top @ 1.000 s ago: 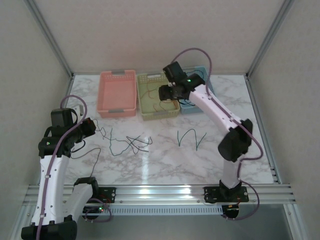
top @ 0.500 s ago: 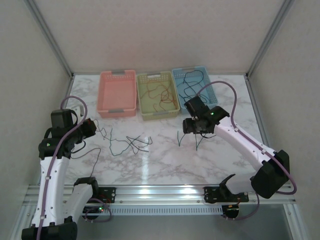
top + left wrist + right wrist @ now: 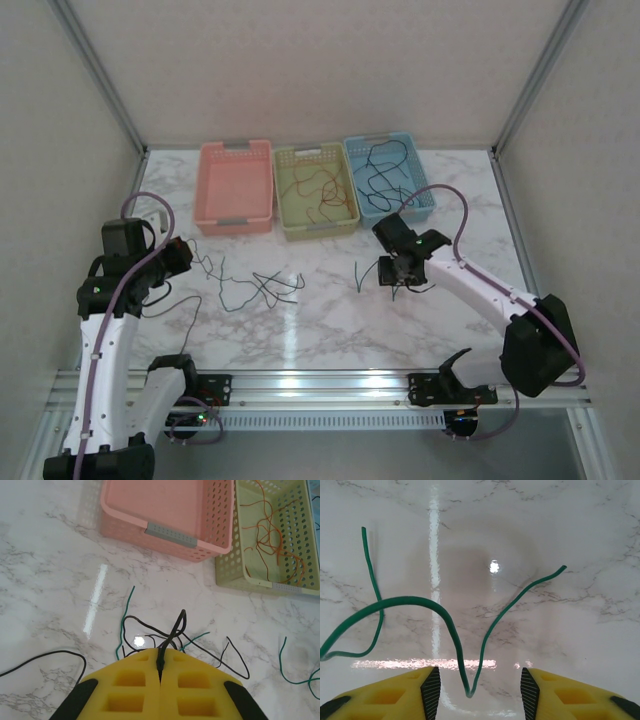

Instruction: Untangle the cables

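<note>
A tangle of black and green cables (image 3: 255,288) lies on the marble table left of centre. My left gripper (image 3: 178,255) is at the tangle's left end. In the left wrist view this left gripper (image 3: 160,662) is shut on a black cable (image 3: 176,625) that loops up out of the tangle. A separate green cable (image 3: 372,275) zigzags on the table right of centre. My right gripper (image 3: 402,272) hovers low over its right part. The right wrist view shows a V-bend of the green cable (image 3: 445,617) between the open yellow jaws of the right gripper (image 3: 480,692), touching neither pad.
Three baskets stand in a row at the back: an empty pink basket (image 3: 236,222), a green basket (image 3: 318,229) holding orange cables (image 3: 322,190), and a blue basket (image 3: 422,195) holding black cables (image 3: 382,170). Frame posts rise at both sides.
My right arm swung from over the green basket down to the lone green cable on the table, and its jaws narrowed. The left arm kept still, shut on the black cable.
</note>
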You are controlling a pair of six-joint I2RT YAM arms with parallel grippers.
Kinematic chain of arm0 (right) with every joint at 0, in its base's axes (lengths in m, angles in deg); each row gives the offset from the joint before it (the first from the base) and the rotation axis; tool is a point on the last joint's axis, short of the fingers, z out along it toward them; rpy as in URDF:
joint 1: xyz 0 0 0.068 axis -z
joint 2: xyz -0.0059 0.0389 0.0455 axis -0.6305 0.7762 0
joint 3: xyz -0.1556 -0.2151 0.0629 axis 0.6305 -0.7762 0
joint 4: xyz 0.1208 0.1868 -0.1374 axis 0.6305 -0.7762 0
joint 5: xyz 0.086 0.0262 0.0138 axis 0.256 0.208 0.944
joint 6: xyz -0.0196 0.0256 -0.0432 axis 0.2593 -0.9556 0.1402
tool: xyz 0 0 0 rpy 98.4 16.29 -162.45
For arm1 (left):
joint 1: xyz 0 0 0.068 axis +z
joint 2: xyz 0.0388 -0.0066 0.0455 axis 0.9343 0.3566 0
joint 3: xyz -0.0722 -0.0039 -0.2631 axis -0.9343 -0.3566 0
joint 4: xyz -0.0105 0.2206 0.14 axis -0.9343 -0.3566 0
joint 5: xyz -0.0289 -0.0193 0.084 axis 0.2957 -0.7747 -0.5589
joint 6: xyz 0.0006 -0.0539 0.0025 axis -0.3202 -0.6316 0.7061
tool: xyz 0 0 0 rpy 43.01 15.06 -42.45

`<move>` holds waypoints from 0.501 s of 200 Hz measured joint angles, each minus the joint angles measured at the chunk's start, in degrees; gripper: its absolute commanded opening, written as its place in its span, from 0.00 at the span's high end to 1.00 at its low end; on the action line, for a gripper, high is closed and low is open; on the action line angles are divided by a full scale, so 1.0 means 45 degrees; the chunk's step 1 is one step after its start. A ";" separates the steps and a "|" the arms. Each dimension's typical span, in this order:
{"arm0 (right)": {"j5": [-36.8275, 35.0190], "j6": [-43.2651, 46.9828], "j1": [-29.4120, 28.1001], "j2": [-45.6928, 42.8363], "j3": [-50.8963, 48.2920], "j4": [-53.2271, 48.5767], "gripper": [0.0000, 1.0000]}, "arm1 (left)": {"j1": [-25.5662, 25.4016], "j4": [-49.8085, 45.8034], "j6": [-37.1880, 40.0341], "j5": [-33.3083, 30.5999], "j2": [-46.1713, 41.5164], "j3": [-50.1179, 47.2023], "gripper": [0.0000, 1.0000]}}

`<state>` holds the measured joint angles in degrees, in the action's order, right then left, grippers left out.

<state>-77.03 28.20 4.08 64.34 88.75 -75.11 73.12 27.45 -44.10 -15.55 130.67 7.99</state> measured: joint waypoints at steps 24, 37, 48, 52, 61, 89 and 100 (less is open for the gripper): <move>0.0078 0.0015 0.0015 0.0461 -0.0083 0.0763 0.70 | 0.0000 -0.0005 0.0000 0.0000 0.0000 0.0000 1.00; 0.0083 0.0034 0.0058 0.0641 -0.0170 0.1078 0.77 | 0.0000 -0.0005 0.0000 0.0000 0.0000 0.0000 1.00; 0.0097 -0.0010 0.0083 0.0767 -0.0189 0.1205 0.79 | 0.0000 -0.0005 0.0000 0.0000 0.0000 0.0000 1.00; 0.0083 0.0005 0.0097 0.0797 -0.0189 0.1248 0.80 | 0.0000 0.0000 0.0000 0.0000 0.0000 0.0000 1.00; 0.0092 0.0010 0.0117 0.0826 -0.0189 0.1341 0.82 | 0.0000 -0.0005 0.0000 0.0000 0.0000 0.0000 1.00; 0.0306 0.0019 0.0117 0.0738 -0.0185 0.1384 0.96 | 0.0000 -0.0005 -0.0005 0.0000 0.0000 0.0000 1.00; 0.0398 -0.0049 0.0117 0.0505 -0.0155 0.1331 1.00 | 0.0000 -0.0005 -0.0005 0.0000 0.0000 0.0000 1.00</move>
<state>-75.24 27.98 4.61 66.61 88.05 -69.12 73.12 27.43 -44.13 -15.55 130.67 7.99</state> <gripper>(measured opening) 0.065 0.050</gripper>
